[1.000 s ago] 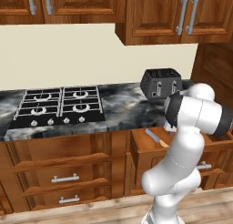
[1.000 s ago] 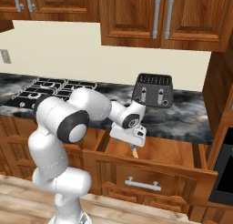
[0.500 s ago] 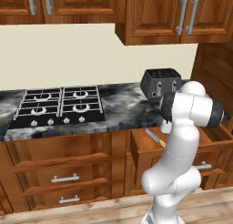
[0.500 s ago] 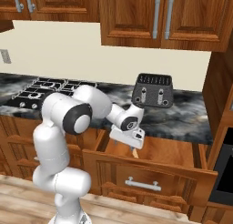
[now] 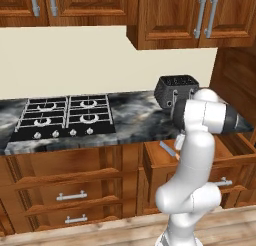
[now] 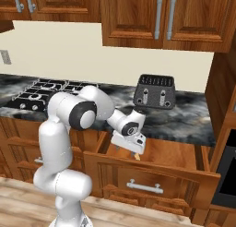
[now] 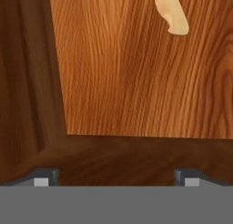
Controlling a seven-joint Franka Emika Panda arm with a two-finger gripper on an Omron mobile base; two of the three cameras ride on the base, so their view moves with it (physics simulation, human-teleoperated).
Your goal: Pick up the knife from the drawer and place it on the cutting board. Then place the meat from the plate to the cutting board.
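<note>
While I am hanging over the open drawer (image 6: 184, 157), my claw (image 7: 113, 175) is standing with its tips apart and nothing between them.

In the hand view I am looking down at the drawer's plain wood floor, and the knife (image 7: 172, 14) is lying there toward 1 o'clock, showing me its light tan handle end; from the left base view its bluish blade (image 5: 168, 149) is peeking out beside my arm, inside the drawer. I am judging it light, stiff and thin, lying flat, so slippery to pinch by the blade. I am reckoning the rounded handle is the place to take hold, across its narrow width.
</note>
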